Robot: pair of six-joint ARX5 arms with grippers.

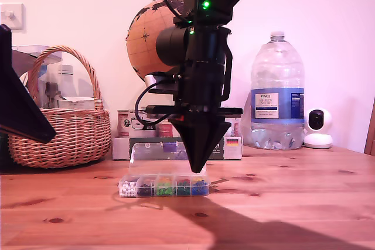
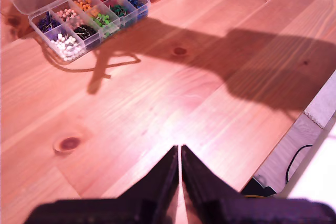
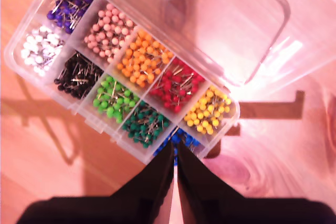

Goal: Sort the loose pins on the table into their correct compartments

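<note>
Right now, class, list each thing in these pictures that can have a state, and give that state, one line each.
Pin box: on the table, compartments filled by colour.
Box lid: hinged open.
My first gripper: shut, empty, above bare table.
My second gripper: shut, over the blue pins.
Water bottle: upright, capped.

- Near half of the table (image 1: 281, 215): bare wood across the exterior view; you can pass freely there.
- Pin box (image 1: 164, 186): mid-table, lid (image 1: 167, 159) tilted open behind it, blocking approach from the far side.
- Second gripper (image 1: 197, 165): hangs directly over the box's blue end, jaws together.
- Far edge: wicker basket (image 1: 64, 127) at exterior view's left, globe (image 1: 149, 36), water bottle (image 1: 277, 98) and small camera (image 1: 318, 128) right.
</note>
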